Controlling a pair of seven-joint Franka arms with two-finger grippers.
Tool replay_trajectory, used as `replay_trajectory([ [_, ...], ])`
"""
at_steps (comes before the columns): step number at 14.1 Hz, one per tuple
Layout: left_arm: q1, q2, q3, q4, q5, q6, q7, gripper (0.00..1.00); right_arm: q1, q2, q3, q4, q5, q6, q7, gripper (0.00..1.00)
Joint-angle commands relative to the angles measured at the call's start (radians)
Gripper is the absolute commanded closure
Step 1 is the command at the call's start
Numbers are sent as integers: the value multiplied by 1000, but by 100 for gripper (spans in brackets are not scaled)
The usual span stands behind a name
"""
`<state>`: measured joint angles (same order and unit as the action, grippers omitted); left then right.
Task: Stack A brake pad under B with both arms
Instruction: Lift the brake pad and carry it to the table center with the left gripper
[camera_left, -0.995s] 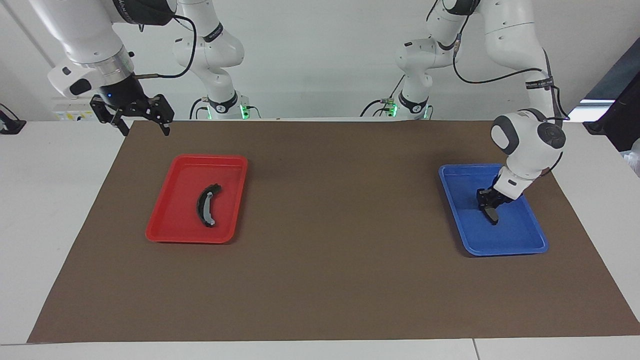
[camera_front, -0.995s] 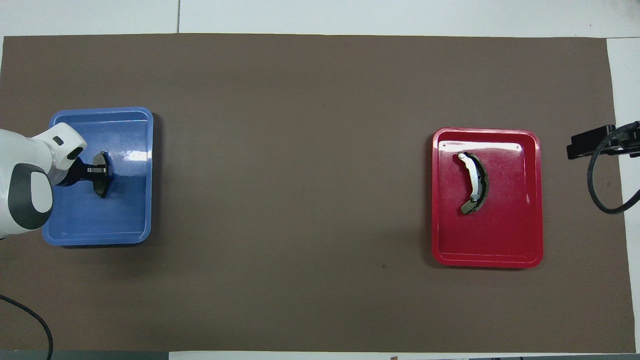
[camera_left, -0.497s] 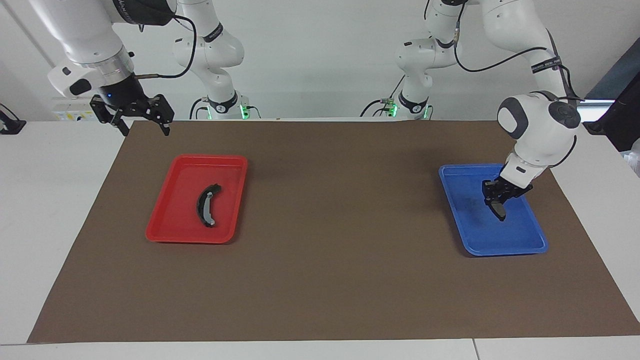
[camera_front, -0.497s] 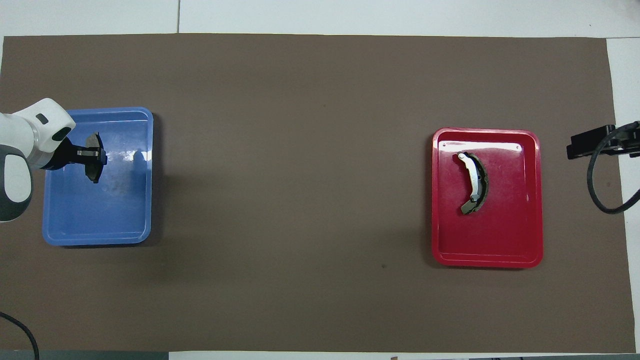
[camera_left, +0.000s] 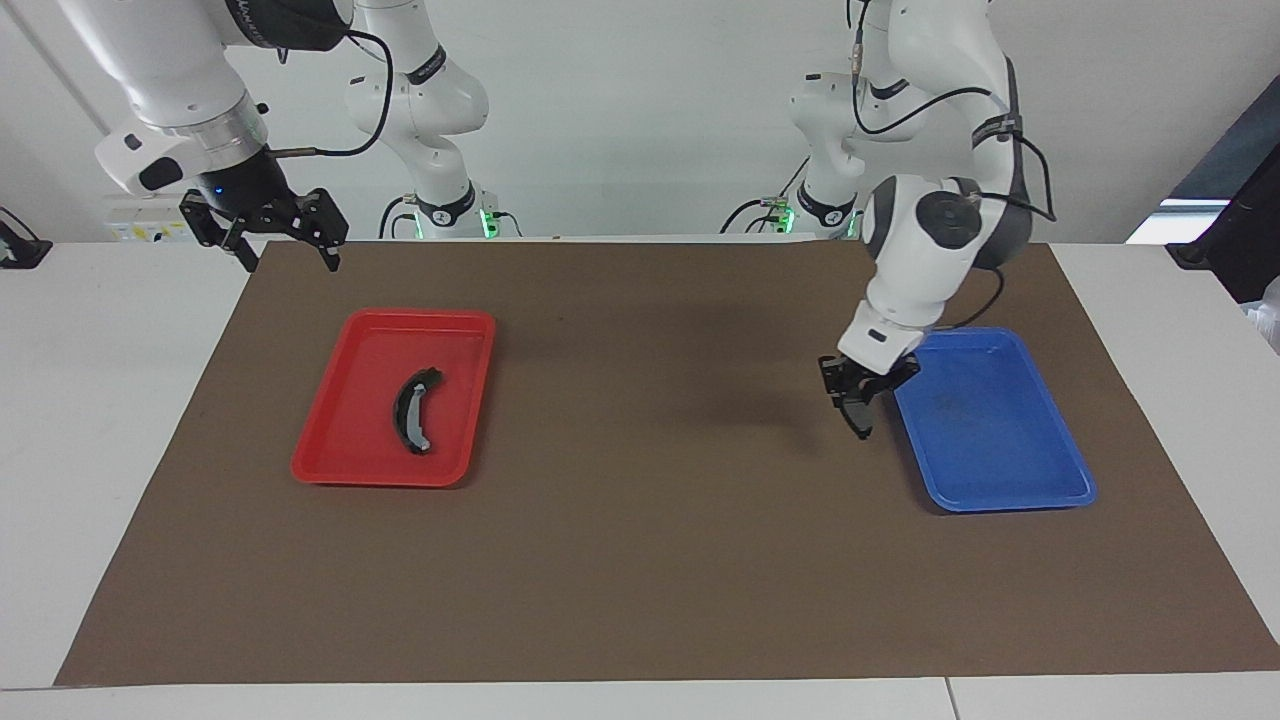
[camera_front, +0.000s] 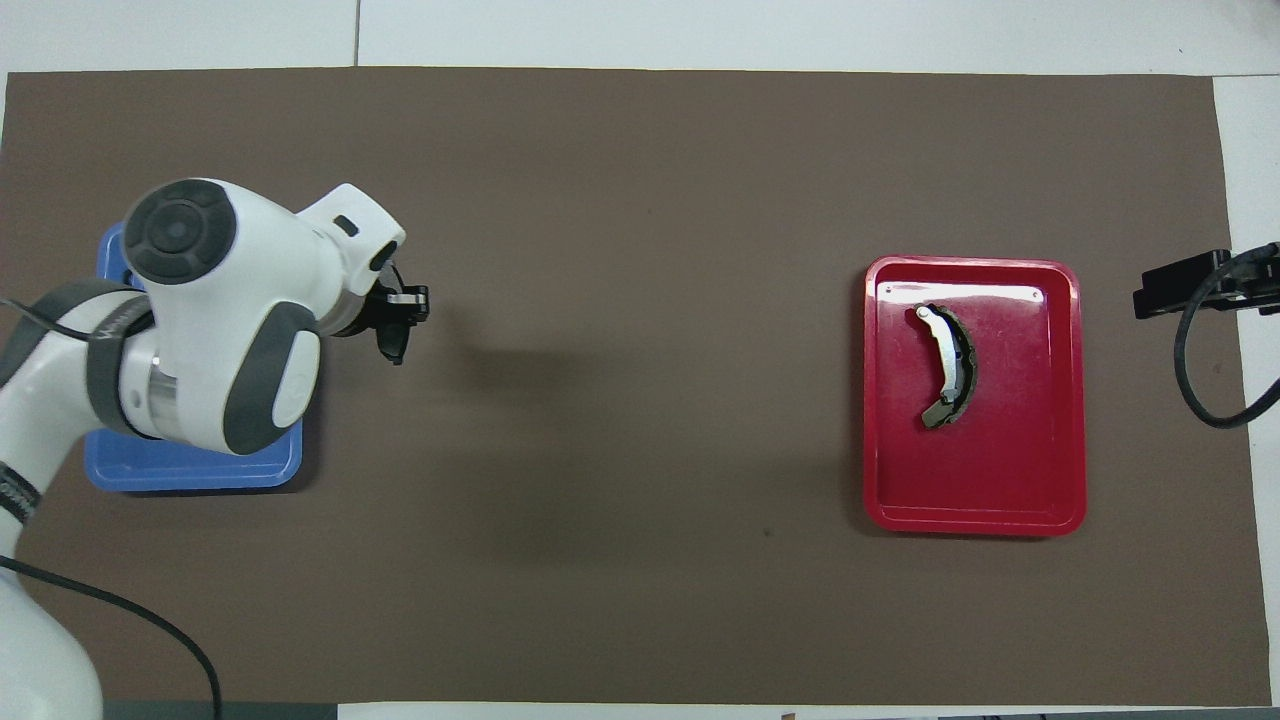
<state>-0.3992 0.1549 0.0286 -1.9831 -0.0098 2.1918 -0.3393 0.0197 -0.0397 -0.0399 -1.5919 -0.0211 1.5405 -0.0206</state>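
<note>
The short dark A brake pad (camera_left: 859, 417) hangs in my left gripper (camera_left: 860, 398), which is shut on it, up in the air over the brown mat just beside the blue tray (camera_left: 1000, 460). In the overhead view the pad (camera_front: 392, 338) sticks out of the left gripper (camera_front: 398, 318). The long curved B pad (camera_left: 412, 410) lies in the red tray (camera_left: 330, 465); it also shows in the overhead view (camera_front: 948, 365). My right gripper (camera_left: 288, 257) is open and empty and waits over the mat's right edge in the overhead view, apart from the red tray.
The blue tray (camera_front: 190, 470) holds nothing and is partly covered by the left arm in the overhead view. The red tray (camera_front: 1060, 400) sits toward the right arm's end. A brown mat (camera_left: 640, 560) covers the table between the trays.
My left gripper has lifted the short pad out of the blue tray and carried it off the tray, toward the middle of the mat. The right arm has not moved.
</note>
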Motion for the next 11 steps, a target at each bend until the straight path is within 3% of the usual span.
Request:
replay_trajectory([
  [1, -113, 66, 19, 15, 10, 86, -134, 99, -6, -19, 5, -22, 12, 6, 10, 0],
  [5, -219, 210, 20, 98, 8, 151, -265, 99, -6, -19, 5, -22, 12, 6, 10, 0],
  [8, -257, 261, 20, 119, 8, 181, -277, 98, -6, -19, 5, -22, 12, 6, 10, 0],
  [9, -260, 264, 20, 116, 8, 178, -276, 94, -6, -19, 5, -20, 12, 6, 10, 0],
  [11, -262, 264, 20, 110, 10, 160, -276, 73, -6, -19, 5, -22, 12, 6, 10, 0],
])
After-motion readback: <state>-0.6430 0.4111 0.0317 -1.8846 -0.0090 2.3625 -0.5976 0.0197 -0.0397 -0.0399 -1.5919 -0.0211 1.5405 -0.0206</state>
